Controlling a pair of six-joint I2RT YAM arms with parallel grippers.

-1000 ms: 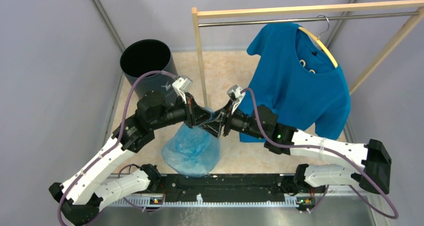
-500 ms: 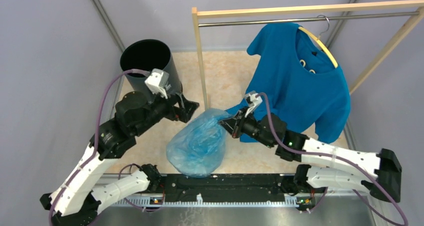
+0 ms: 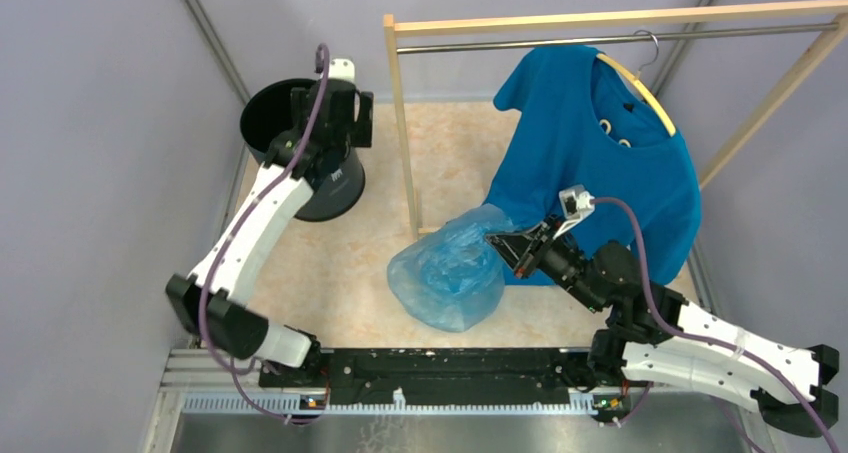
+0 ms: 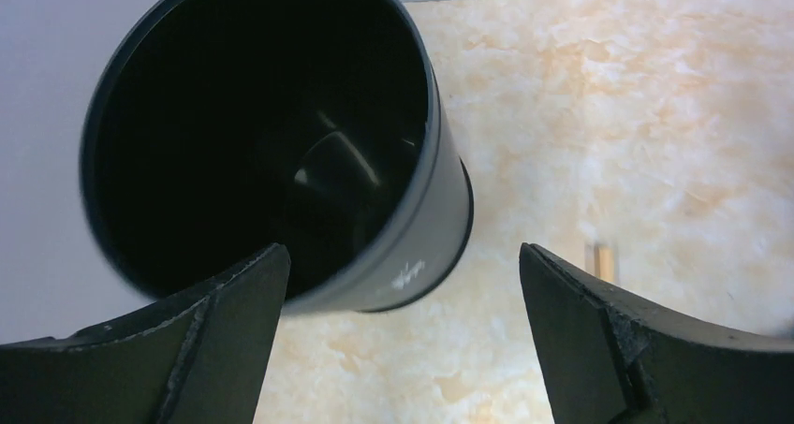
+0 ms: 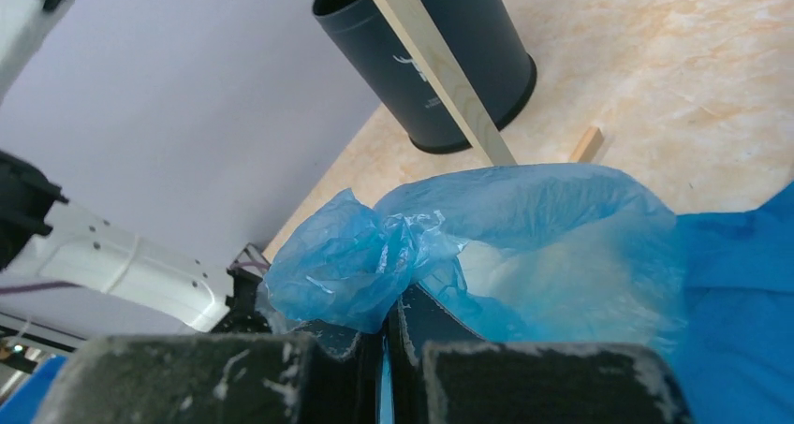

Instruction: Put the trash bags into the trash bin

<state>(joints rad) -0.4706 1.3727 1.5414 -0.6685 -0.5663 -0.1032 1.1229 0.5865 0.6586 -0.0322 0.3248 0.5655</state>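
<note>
Your left arm [image 3: 265, 208] rose from its base, which lay nearer you than the trash bin [image 3: 338, 185], in one long stretch up to the bin. Its wrist was bent over the bin's right rim. You had its jaws spread wide, holding nothing and touching nothing. In the left wrist view they framed the bin's open mouth and the white mark [image 4: 409, 272] on its wall. The wrist covered part of the bin's rim from above. The bin's inside was dark, but you could make out a faint grey curved shape in it.

The wooden post [image 3: 403, 123] stood on the counter [image 3: 460, 153] just right of the bin.

Further right of the bin and nearer you, the trash bag [image 3: 450, 268] hung as a puffed, crinkled blue bundle, well apart from the bin and outside it. I cannot tell whether its underside touched the counter.

Your right arm [image 3: 700, 328] lay low and folded, its forearm reaching back towards the bin. Its jaws were clamped together on the bag's bunched right edge. In the right wrist view the plastic spilled over the jaw tips and hid them. The blue T-shirt [image 3: 600, 163] hung behind the bag on the side away from the bin, its hem just beside the wrist. The arm's far end was just inside the picture's corner.
</note>
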